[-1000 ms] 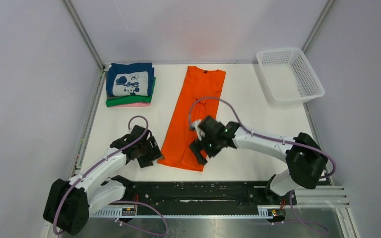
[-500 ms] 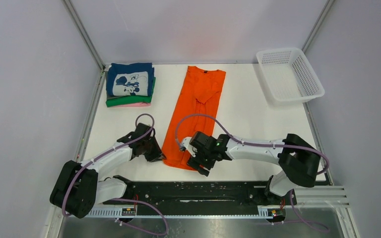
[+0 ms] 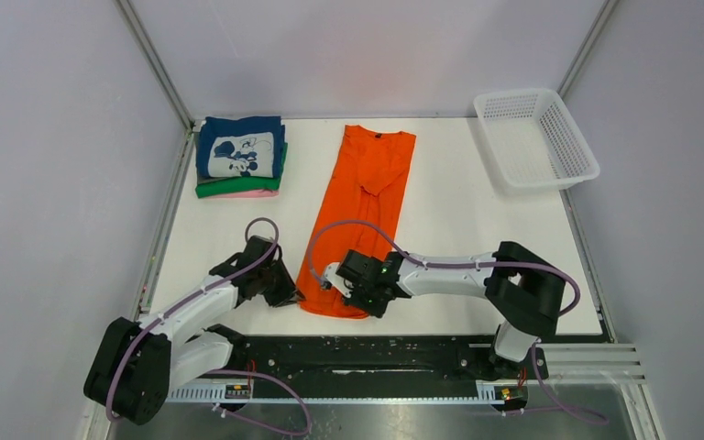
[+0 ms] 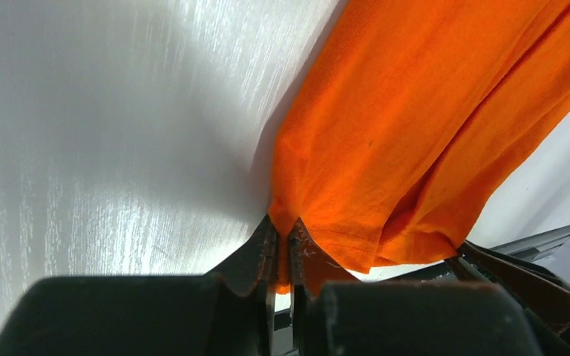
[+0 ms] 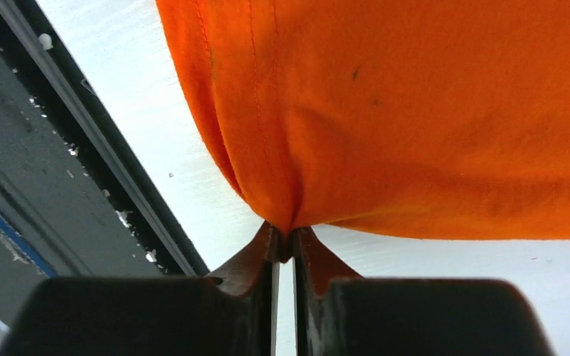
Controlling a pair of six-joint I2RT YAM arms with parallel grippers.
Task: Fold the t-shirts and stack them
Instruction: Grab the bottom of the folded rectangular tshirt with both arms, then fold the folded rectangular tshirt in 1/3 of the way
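No lettering, number, brand name or sign is showing legibly in any of the views. The navy t-shirt (image 3: 238, 147), lying at the far left corner of the surface (image 3: 477, 229), is carrying a white cartoon print, and it is reading as a picture only, with no words to make out. The orange t-shirt (image 3: 367, 183) is showing a small dark mark at its collar, towards the far edge, but it is appearing too small to read.
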